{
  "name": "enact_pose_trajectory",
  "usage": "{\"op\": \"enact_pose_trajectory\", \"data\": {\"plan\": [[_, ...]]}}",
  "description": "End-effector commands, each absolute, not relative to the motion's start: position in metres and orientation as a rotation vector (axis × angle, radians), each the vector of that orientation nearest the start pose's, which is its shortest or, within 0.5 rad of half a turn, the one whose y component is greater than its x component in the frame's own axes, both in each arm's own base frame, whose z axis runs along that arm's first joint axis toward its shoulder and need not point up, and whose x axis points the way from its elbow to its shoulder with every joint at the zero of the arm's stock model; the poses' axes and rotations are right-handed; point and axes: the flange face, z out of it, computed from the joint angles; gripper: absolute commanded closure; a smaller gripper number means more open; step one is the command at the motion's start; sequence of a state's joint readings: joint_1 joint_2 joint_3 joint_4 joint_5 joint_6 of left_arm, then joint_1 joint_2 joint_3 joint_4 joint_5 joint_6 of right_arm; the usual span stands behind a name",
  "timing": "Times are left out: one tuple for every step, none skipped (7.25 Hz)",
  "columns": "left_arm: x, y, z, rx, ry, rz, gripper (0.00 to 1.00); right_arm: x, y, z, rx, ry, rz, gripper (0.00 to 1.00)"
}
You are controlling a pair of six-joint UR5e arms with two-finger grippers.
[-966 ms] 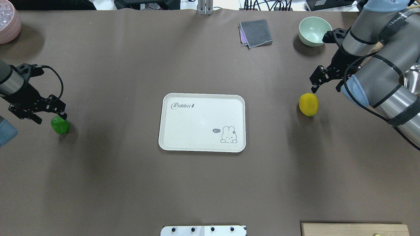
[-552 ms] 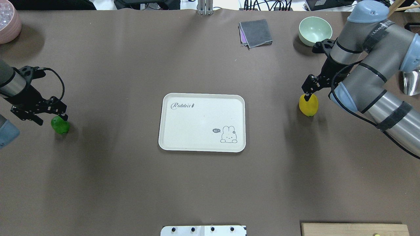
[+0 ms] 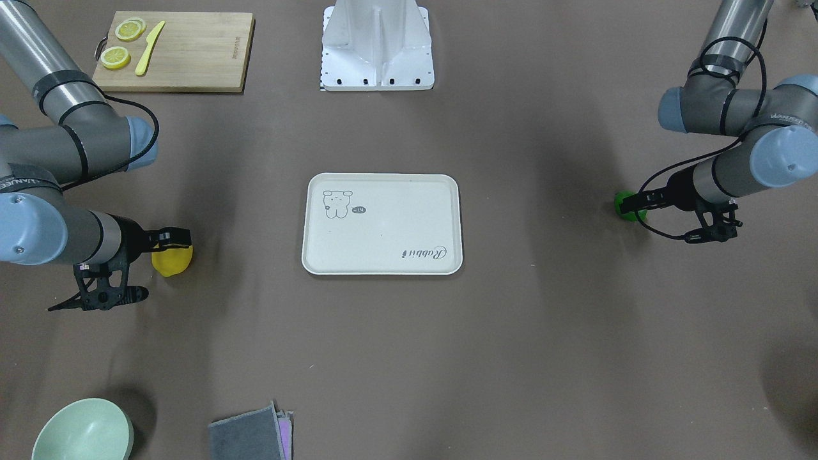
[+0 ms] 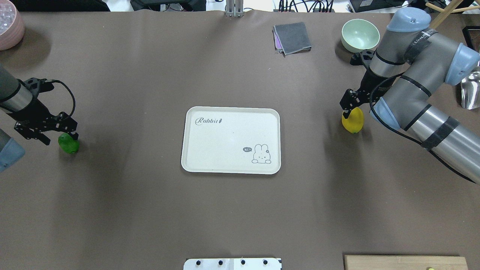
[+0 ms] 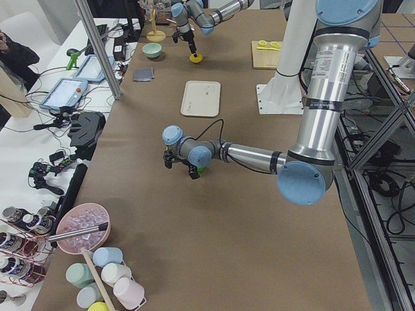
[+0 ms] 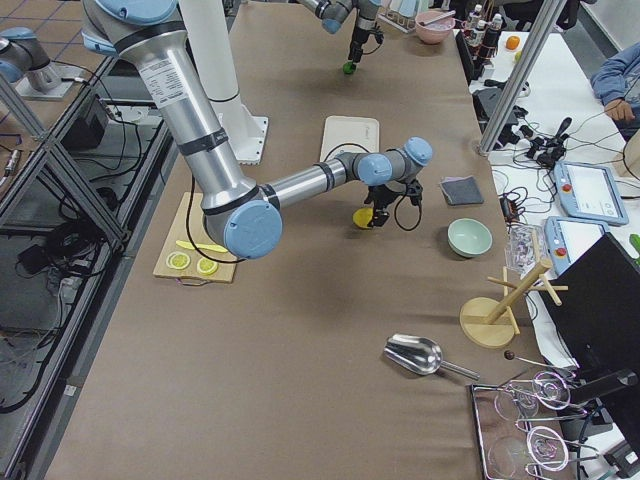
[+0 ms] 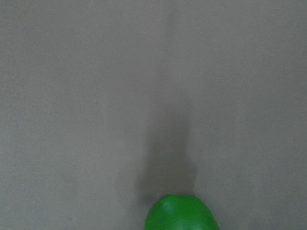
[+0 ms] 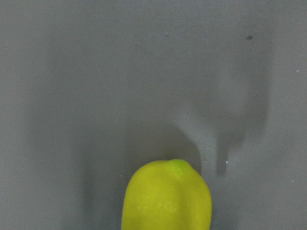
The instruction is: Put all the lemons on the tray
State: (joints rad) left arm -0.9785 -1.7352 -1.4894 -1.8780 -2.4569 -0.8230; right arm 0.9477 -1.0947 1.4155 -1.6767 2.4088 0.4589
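Note:
The green lemon lies on the table at the far left; it also shows in the front view and at the bottom of the left wrist view. My left gripper is open and low over it, one fingertip at its top. The yellow lemon lies right of the tray and shows in the right wrist view. My right gripper is open and lowered over its far end; one finger is hidden by the arm. The cream tray sits mid-table with nothing on it.
A pale green bowl and a folded grey cloth are at the back right. A pink bowl is at the back left. A wooden cutting board with lemon slices and a yellow toy knife is near the robot's base.
My right gripper has moved left and down onto the far end of the yellow lemon. My left gripper has shifted slightly over the green lemon. Both lemons lie where they were.

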Motion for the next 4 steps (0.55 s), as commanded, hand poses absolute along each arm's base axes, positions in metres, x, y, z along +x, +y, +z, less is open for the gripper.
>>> {"op": "enact_pose_trajectory", "data": {"plan": [[0.292,-0.523,0.563,-0.297,0.901,-0.031,0.03,-0.358,-0.584,0.467,-0.271,-0.815,-0.252,0.06],[0.295,-0.52,0.561,-0.325,0.923,-0.023,0.03,-0.36,-0.584,0.471,-0.279,-0.81,-0.253,0.09],[0.296,-0.519,0.562,-0.335,0.927,-0.02,0.13,-0.368,-0.59,0.467,-0.277,-0.812,-0.258,0.1],[0.297,-0.515,0.562,-0.378,0.962,-0.01,0.39,-0.369,-0.592,0.467,-0.268,-0.817,-0.261,0.17]]}}
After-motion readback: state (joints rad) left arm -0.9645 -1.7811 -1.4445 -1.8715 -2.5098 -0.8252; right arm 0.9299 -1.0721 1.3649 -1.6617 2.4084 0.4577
